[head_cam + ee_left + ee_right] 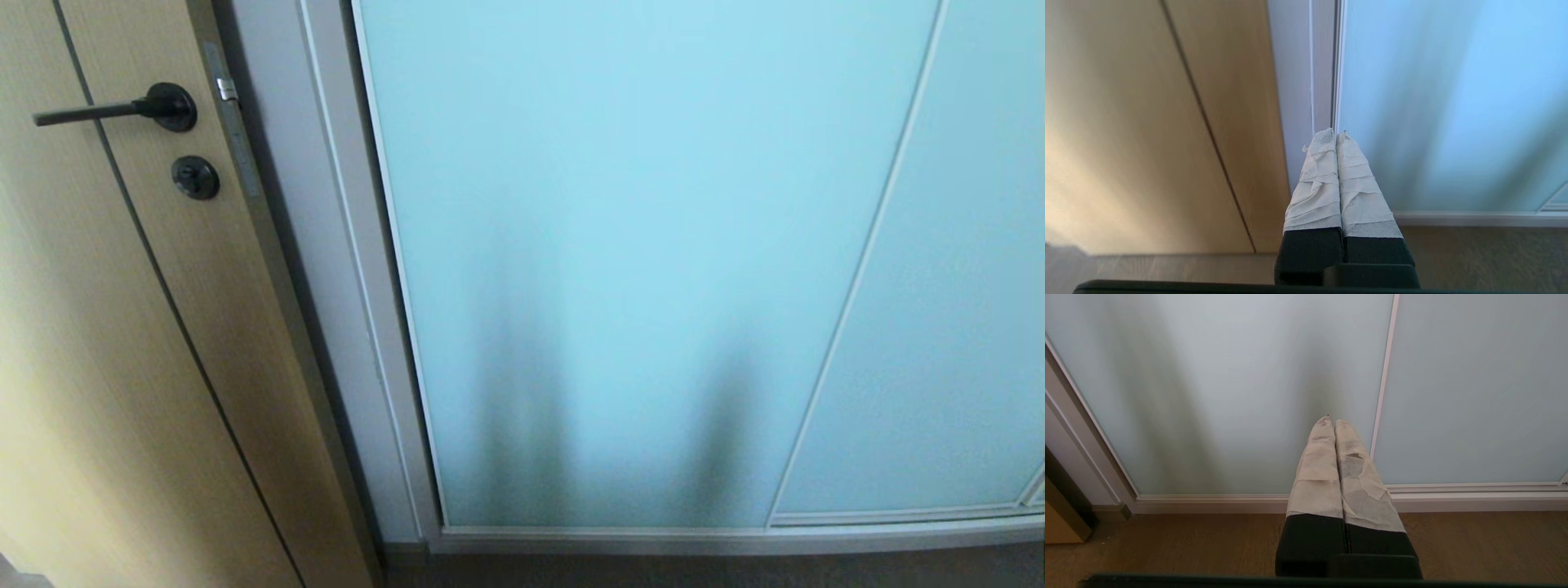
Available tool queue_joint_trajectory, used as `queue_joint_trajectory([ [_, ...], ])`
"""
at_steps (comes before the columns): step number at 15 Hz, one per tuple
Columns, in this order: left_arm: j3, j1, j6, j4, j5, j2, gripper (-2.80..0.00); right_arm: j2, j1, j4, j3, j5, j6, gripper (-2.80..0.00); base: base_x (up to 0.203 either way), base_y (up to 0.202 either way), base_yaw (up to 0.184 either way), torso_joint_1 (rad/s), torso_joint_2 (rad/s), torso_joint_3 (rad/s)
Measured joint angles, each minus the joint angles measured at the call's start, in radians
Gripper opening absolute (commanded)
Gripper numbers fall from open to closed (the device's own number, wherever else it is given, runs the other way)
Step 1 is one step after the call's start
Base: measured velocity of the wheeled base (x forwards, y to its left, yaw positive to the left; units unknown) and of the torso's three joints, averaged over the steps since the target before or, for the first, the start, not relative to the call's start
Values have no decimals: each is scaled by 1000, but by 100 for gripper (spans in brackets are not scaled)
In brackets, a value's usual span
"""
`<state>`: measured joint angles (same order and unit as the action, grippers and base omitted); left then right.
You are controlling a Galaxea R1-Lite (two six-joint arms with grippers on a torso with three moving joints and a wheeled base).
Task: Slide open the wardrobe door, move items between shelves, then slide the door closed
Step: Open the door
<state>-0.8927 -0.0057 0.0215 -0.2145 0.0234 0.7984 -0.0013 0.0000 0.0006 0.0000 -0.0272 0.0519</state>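
The sliding wardrobe door (620,269) is a frosted pale-blue glass panel in a slim silver-white frame, and it stands shut. A second glass panel (939,327) overlaps it on the right. Neither arm shows in the head view; two dark shadows fall on the glass. My left gripper (1336,132) is shut and empty, its taped tips close to the door's left frame edge (1336,81). My right gripper (1330,421) is shut and empty, low in front of the door (1229,396) near the strip between the panels (1382,396). The items and shelves are hidden behind the glass.
A tan wood door (122,343) with a black lever handle (114,108) stands to the left of the wardrobe. The wardrobe's grey side frame (326,269) separates them. A bottom rail (735,539) runs along the wood floor (1167,543).
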Motion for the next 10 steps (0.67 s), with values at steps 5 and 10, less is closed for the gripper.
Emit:
queue_joint_trajectory([
  [5, -166, -2, 68, 10, -25, 289, -280, 0, 0, 1, 0, 0, 0, -280, 0, 0, 0, 0, 0, 0],
  [10, -274, -16, 64, 19, -26, 536, -280, 0, 0, 1, 0, 0, 0, -280, 0, 0, 0, 0, 0, 0],
])
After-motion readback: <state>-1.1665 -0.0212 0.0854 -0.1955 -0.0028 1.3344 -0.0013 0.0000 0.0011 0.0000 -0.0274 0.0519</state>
